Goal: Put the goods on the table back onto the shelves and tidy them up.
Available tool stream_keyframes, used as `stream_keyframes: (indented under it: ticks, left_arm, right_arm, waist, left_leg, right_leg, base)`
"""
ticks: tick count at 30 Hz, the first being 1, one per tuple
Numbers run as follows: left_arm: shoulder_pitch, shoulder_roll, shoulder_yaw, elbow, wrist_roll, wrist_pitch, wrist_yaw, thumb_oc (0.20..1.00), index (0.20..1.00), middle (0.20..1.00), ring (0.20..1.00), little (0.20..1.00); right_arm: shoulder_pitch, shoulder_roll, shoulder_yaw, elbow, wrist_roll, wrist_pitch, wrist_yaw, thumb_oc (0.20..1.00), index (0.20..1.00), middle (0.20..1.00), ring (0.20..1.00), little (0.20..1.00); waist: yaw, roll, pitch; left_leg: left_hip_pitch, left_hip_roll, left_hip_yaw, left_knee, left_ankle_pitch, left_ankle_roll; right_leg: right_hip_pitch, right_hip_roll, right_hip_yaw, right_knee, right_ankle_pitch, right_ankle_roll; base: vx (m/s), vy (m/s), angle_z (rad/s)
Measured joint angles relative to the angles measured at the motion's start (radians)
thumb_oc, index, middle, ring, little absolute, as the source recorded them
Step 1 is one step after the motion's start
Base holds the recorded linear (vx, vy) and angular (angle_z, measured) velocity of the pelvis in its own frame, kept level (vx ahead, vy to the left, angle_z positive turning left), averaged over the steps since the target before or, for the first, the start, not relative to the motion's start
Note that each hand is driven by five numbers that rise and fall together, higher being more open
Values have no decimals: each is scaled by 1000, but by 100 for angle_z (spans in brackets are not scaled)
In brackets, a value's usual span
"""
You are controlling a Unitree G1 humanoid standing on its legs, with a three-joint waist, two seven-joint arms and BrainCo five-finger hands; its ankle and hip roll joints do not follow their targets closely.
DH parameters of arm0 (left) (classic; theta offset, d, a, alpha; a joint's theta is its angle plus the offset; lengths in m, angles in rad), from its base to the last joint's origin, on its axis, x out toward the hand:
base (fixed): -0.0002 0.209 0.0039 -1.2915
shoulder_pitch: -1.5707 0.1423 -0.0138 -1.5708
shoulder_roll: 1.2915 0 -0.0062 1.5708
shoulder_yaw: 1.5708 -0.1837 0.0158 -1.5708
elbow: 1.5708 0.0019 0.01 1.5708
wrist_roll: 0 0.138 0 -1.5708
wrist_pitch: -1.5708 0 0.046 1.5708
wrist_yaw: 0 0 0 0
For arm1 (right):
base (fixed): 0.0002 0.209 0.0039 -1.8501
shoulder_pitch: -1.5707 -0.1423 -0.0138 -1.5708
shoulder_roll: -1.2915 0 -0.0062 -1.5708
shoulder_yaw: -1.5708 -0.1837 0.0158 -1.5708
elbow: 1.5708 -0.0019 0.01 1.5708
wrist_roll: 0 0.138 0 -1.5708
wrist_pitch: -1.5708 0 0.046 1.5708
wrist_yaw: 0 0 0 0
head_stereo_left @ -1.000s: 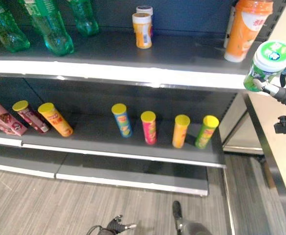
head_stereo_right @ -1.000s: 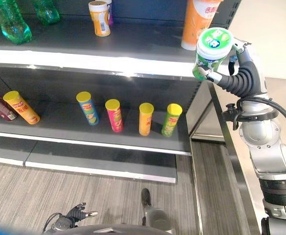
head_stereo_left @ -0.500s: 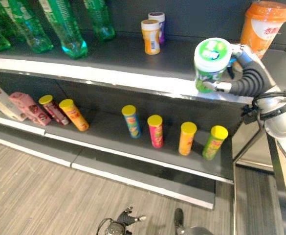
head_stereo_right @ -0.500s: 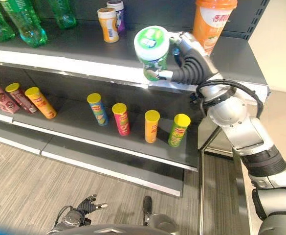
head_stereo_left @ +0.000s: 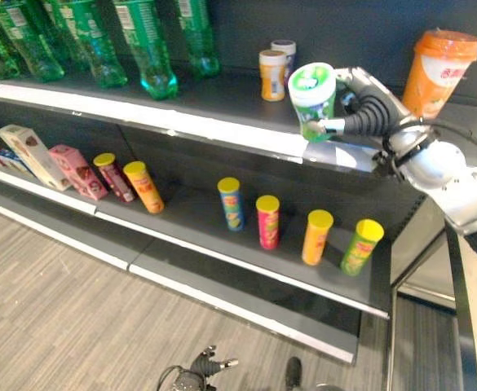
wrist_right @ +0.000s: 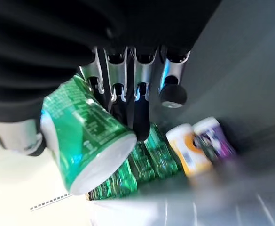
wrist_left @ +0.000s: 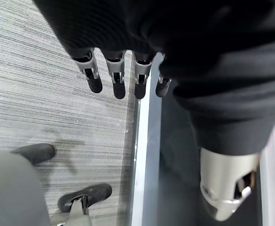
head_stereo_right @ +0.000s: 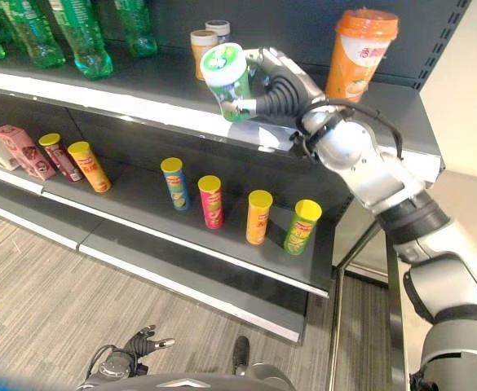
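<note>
Over the front edge of the top shelf (head_stereo_left: 222, 134), my right hand (head_stereo_left: 364, 114) has its fingers and thumb curled round a green cup (head_stereo_left: 312, 99) with a white lid. I hold it in the air, tilted a little, lid uppermost. In the right wrist view the fingers (wrist_right: 139, 106) wrap the cup's side and its base points away from the palm.

Just behind the cup on that shelf I see a small orange-labelled tub (head_stereo_left: 271, 74) and a purple-labelled tub (head_stereo_left: 284, 54) standing close together. To their right stands a tall orange cup (head_stereo_left: 436, 72); to their left, a row of green bottles (head_stereo_left: 148, 45).

One shelf down, four yellow-lidded cans (head_stereo_left: 267, 221) stand upright in a spaced row, with two more cans (head_stereo_left: 144, 186) standing further left, next to pink boxes (head_stereo_left: 73, 170).

My left hand (head_stereo_right: 136, 346) hangs low above the grey floor (head_stereo_left: 59, 309), fingers loosely spread and holding nothing.
</note>
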State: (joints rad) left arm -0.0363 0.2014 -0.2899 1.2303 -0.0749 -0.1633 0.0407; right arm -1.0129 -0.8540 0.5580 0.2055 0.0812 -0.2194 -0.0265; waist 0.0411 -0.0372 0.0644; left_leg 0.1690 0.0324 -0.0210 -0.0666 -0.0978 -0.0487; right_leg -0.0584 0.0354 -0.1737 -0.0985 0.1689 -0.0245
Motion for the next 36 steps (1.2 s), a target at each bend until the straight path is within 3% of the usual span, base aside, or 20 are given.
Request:
stream_keyframes:
  ticks: [3,6,16,28,36]
  left_arm:
    - [14,15,-1,4,-3,0,2,1000,1000,1000,1000,1000]
    - [47,26,-11,33,-39,1,8,1000,1000,1000,1000,1000]
    - [82,26,-19,39,-42,1,16,1000,1000,1000,1000,1000]
    - [90,26,-19,40,-79,2,17,1000,1000,1000,1000,1000]
    - [86,31,-19,41,-80,2,17,1000,1000,1000,1000,1000]
  right_arm:
    - [-22,21,9,56,6,-2,-14,200,200,200,200,200]
    - [-101,53,61,249,6,26,-20,200,200,200,200,200]
    - [-129,180,80,358,6,44,-21,200,200,200,200,200]
    - [-152,216,79,403,5,55,-21,200,200,200,200,200]
    - [-215,293,85,560,-4,70,-21,200,200,200,200,200]
  waist:
    - [4,-2,-9]
    - [20,3,-12]
    - [53,13,-10]
    - [53,14,-8]
    - [51,4,-8]
  left_leg:
    - [-8,-1,-20,0,6,1]
    - [-11,-1,-51,0,9,1]
    - [-32,0,-99,-3,18,-3]
    - [-35,1,-103,-3,19,-2]
    - [-35,2,-101,-1,19,-2]
  right_leg:
    - [1,-9,-18,0,2,7]
    - [11,-17,-51,0,-3,7]
    - [12,-29,-102,0,-14,6]
    - [11,-31,-110,0,-16,7]
    - [11,-29,-109,0,-16,8]
  base:
    - [4,-21,22]
    - [-2,-18,33]
    - [9,-5,18]
    - [4,2,2]
    - [0,0,0]
